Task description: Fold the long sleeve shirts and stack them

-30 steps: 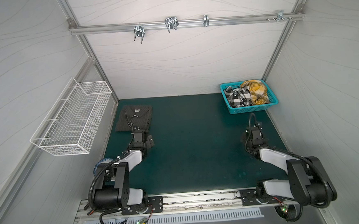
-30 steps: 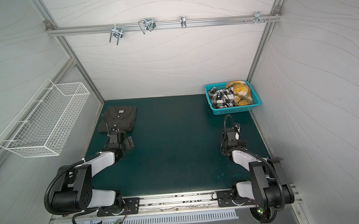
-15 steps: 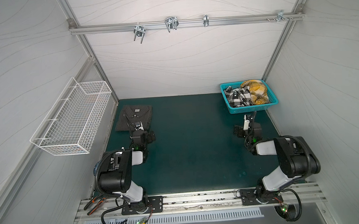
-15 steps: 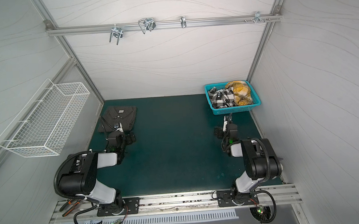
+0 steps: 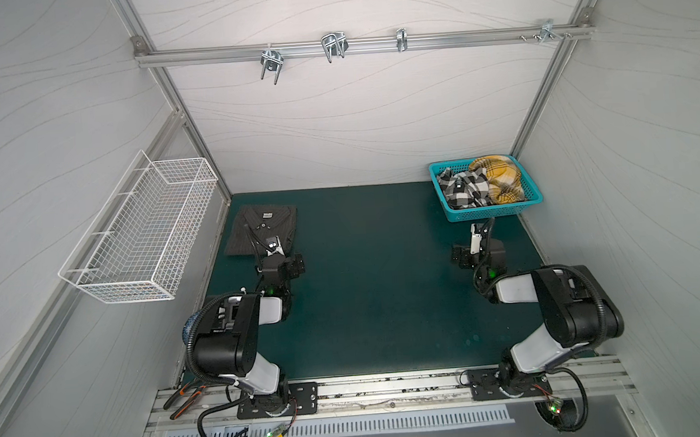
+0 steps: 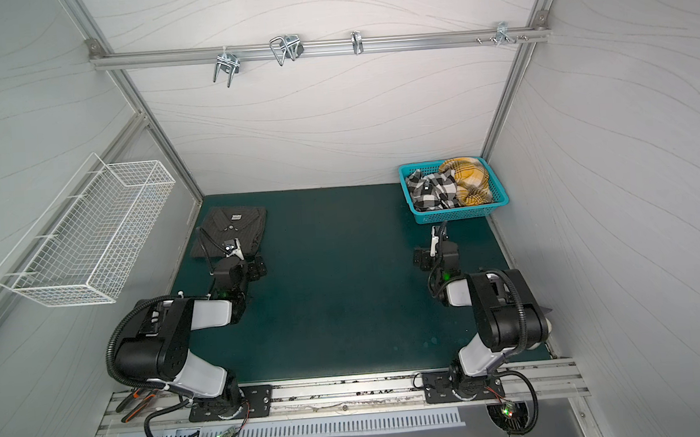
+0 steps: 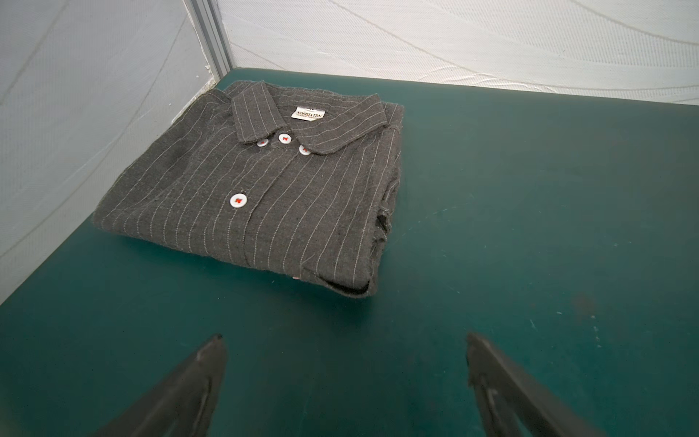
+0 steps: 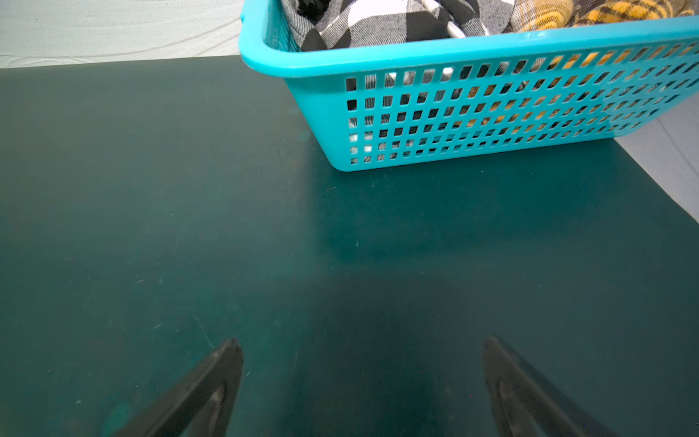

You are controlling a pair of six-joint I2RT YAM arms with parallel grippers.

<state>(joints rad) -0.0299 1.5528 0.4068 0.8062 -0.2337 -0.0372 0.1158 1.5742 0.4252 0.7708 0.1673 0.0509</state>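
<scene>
Between shirts; pinstripe shirt (image 7: 264,196) folded; left gripper (image 7: 344,338), right gripper (image 8: 363,342) wide, empty; needs next a reach into basket (image 8: 454,113) for black-and-white shirt (image 5: 463,187).

Far right corner of the green table (image 5: 378,292), a teal basket (image 5: 490,212); on the left wall hangs a wire basket (image 5: 133,245); hooks (image 5: 333,48) dangle from the rail (image 5: 470,37) overhead.
</scene>
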